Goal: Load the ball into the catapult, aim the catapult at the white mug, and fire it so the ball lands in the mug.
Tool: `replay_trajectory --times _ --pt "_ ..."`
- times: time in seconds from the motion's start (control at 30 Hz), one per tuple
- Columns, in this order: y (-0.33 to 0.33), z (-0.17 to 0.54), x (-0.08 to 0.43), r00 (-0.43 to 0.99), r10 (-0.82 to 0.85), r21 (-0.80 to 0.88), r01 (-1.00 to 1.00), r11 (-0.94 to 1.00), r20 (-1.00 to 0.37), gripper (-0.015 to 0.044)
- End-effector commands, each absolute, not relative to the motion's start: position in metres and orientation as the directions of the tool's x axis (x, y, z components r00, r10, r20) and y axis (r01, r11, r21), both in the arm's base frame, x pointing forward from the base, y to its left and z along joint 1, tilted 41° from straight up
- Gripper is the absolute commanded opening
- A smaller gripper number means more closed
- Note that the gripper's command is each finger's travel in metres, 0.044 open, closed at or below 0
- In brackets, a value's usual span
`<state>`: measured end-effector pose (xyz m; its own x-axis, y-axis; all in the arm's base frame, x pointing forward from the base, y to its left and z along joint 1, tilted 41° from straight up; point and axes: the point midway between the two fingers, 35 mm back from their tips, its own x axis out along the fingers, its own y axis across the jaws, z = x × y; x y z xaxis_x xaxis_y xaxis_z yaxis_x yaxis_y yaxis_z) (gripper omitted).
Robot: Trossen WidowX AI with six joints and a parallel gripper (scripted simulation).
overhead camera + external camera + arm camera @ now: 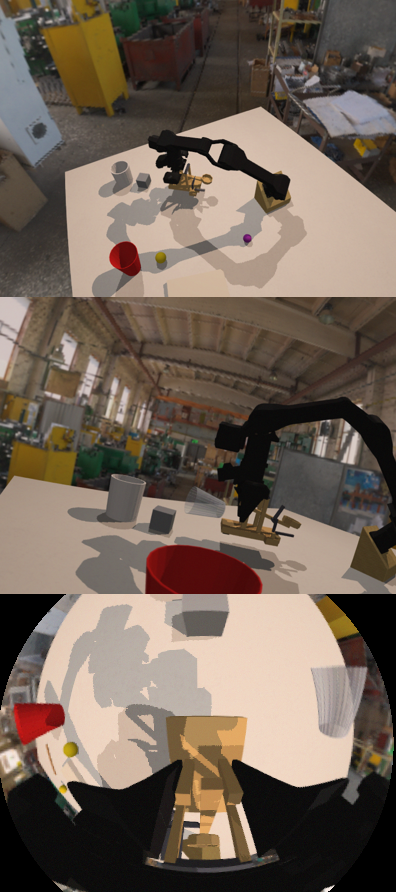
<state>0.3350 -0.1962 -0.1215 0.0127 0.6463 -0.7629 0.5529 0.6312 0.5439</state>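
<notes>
Catapult pinched and lifted

From the top: holds a tan wooden catapult (188, 183) (246, 531) (220, 734) in the black jaws, above the pale worktop (320, 191) (32, 504) (280, 684). Shows an upright whitish ribbed mug (123, 176) (124, 499) near a small grey cube (143, 181) (162, 520) (205, 623); also shows a glossy yellow ball (160, 257) (70, 749) beside a red plastic cup (131, 261) (192, 568) (37, 720), and a shiny purple ball (247, 238) well apart.

From the exterior: shows the catapult off the worktop, and a clear ribbed tumbler (204, 503) (340, 701) on its side.

From the wrist: pinches the catapult's upright frame between both jaws.
</notes>
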Motion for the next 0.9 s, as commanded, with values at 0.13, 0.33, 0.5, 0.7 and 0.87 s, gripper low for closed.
replay_trajectory --times 0.13,0.33,0.5,0.7,0.87 --pt "-0.194 -0.126 0.337 0.018 0.638 0.542 0.547 0.638 -0.769 0.0000" --pt "-0.187 -0.134 0.338 0.018 0.639 0.542 0.549 0.637 -0.769 0.0000" --pt "-0.182 -0.140 0.338 0.019 0.640 0.542 0.550 0.635 -0.768 0.0000" --pt "-0.176 -0.147 0.338 0.019 0.640 0.542 0.551 0.634 -0.768 0.0000" --pt "-0.171 -0.153 0.338 0.019 0.641 0.543 0.552 0.633 -0.767 0.0000"
